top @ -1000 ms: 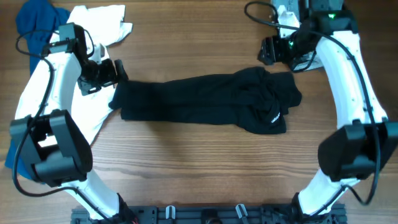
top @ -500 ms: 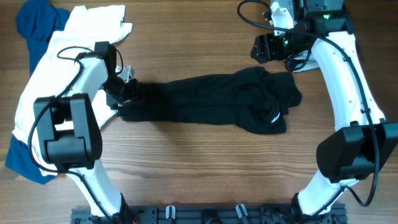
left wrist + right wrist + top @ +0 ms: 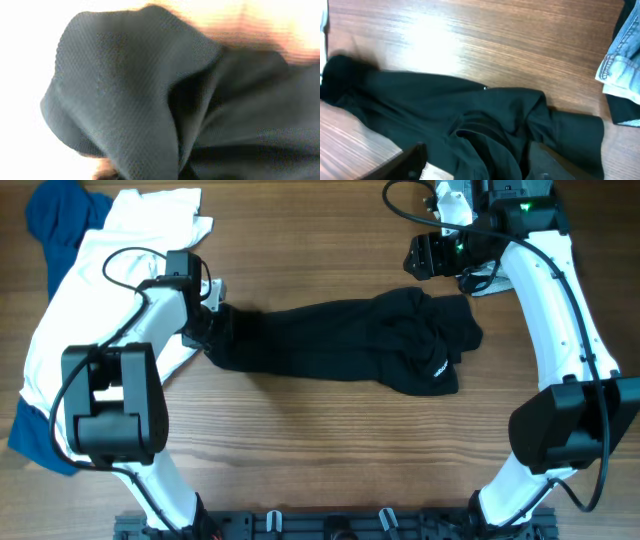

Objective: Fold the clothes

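A long black garment [image 3: 330,340] lies bunched across the middle of the wooden table. My left gripper [image 3: 215,328] is shut on its left end, and the fabric there is gathered and pulled in. In the left wrist view black cloth [image 3: 125,90] fills the frame and hides the fingers. My right gripper [image 3: 415,258] hovers above the garment's upper right part. Its fingers [image 3: 415,160] stand wide apart, with the crumpled black cloth [image 3: 445,110] lying below them and nothing gripped.
A white garment [image 3: 130,240] lies spread at the left under the left arm. Blue cloth [image 3: 60,220] sits at the back left corner and another blue piece [image 3: 30,440] at the left edge. Light denim [image 3: 622,60] lies near the garment's right end.
My left gripper moved right onto the black garment's left end and shut on it, and that end has shifted right. The right arm drifted slightly left.
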`<state>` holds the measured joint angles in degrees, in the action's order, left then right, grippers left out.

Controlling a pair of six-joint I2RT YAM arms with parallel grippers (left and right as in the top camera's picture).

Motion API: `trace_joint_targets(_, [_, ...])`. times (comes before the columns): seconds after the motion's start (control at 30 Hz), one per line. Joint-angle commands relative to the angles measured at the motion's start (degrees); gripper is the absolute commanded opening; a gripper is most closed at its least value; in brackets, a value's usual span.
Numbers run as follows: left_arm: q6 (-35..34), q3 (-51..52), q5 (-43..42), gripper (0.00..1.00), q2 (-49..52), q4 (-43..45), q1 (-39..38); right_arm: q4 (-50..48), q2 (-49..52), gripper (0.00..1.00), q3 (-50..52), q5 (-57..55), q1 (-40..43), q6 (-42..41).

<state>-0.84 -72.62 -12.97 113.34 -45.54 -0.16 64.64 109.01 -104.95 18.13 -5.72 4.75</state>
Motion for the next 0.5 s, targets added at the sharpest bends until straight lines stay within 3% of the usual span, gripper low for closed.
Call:
trace_joint_targets(0.0, [0.26, -5.62, -0.2, 0.04, -1.14, -11.72, 1.16, -0.92, 1.38, 0.42, 4.85, 1.42, 0.04, -3.91])
trace_joint_targets(0.1, [0.26, -11.13, 1.07, 0.04, -5.22, -19.04, 1.18, -3.23, 1.46, 0.21, 10.1, 3.41, -0.11, -5.07])
trace_joint_targets(0.17, [0.26, -13.03, 2.1, 0.04, -7.45, -22.23, 1.18, -5.35, 1.46, 0.14, 13.77, 4.46, -0.24, -5.42])
trace_joint_targets(0.3, [0.42, -13.18, 2.36, 0.04, -9.6, -24.63, 0.17, -9.33, 1.46, 0.09, 19.39, 5.11, -0.26, -6.67])
trace_joint_targets(0.47, [-2.89, -13.18, 2.38, 0.04, -9.4, -21.29, -8.83, -10.69, 1.46, 0.1, 19.34, 5.35, -0.22, -6.93])
